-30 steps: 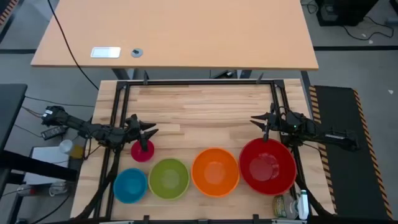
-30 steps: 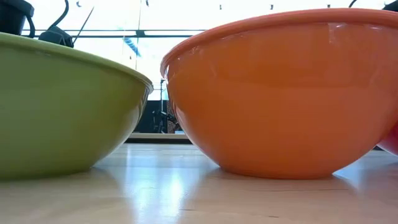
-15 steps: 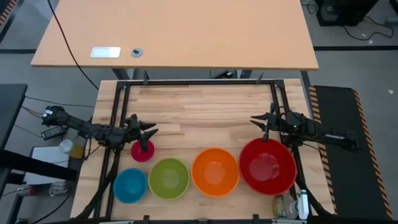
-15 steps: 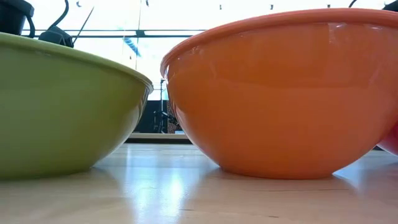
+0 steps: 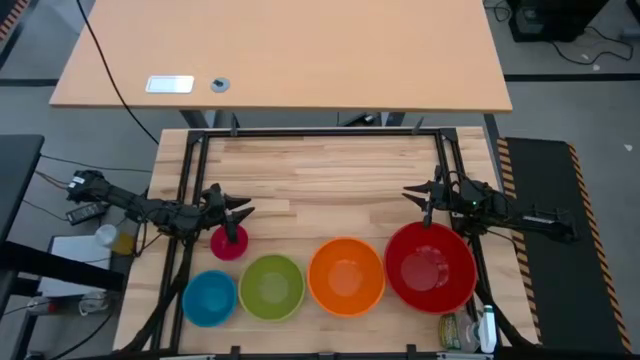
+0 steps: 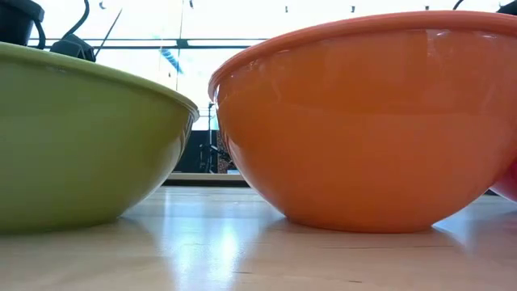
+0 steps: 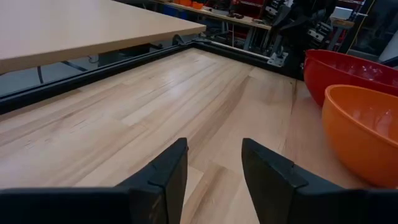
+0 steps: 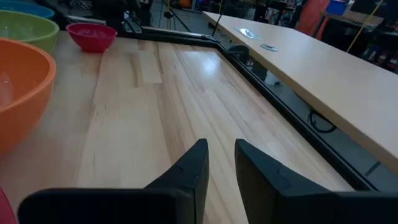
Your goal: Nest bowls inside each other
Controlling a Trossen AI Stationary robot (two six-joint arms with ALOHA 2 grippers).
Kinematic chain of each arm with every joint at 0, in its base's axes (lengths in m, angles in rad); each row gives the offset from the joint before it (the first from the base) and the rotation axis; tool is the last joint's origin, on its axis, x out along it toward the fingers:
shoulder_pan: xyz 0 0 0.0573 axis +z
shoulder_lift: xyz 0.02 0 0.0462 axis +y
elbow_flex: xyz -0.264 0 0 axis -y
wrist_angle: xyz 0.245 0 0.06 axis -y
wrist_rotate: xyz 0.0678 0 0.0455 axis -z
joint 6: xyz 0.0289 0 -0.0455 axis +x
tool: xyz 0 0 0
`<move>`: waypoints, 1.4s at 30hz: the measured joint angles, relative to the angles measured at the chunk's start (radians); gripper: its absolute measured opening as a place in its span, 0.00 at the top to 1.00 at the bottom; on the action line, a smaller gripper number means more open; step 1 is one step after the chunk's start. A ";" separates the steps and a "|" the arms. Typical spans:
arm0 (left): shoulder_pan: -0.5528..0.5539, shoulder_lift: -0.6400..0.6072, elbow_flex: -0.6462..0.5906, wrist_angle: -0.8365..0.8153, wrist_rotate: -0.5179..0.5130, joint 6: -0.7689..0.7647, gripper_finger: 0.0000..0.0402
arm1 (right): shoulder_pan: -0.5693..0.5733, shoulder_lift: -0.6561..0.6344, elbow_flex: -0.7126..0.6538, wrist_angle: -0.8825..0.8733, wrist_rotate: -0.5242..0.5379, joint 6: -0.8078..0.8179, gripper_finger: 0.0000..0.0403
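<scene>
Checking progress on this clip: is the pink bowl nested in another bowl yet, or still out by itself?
Still out. The pink bowl sits alone on the table, behind the blue bowl, under the left gripper.

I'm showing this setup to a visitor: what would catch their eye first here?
A bright row of bowls along the table's near edge: blue bowl, green bowl, orange bowl and the biggest, the red bowl. The small pink bowl sits apart, just behind the blue one, right under the left gripper. The right gripper hangs over the bare wood behind the red bowl; both grippers stand open and empty.
</scene>
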 joint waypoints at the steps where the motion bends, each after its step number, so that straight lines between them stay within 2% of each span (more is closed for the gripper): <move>1: 0.000 0.000 0.000 0.000 0.000 0.000 0.62 | 0.000 0.000 0.000 0.000 0.000 0.000 0.78; 8: 0.000 0.000 0.000 0.009 0.000 -0.031 0.62 | 0.000 0.000 0.000 0.000 0.000 0.000 0.78; 14: 0.000 0.000 0.000 0.110 0.000 -0.426 0.62 | 0.000 0.000 0.000 0.000 0.000 0.000 0.78; 17: 0.001 0.000 0.000 0.148 0.000 -0.535 0.62 | 0.000 0.000 0.000 0.000 0.000 0.000 0.78; 26: 0.061 0.000 0.000 0.234 -0.076 -0.491 0.62 | 0.000 0.000 0.000 0.000 0.000 0.000 0.78; 32: 0.110 0.000 0.000 0.279 -0.082 -0.492 0.62 | 0.000 0.000 0.000 0.000 0.000 0.000 0.78; 39: 0.114 0.000 0.000 0.280 -0.083 -0.614 0.62 | 0.000 0.000 0.000 0.007 0.000 0.000 0.78; 42: 0.114 0.000 0.000 0.290 -0.085 -0.711 0.62 | 0.000 0.000 0.000 0.070 0.000 0.006 0.78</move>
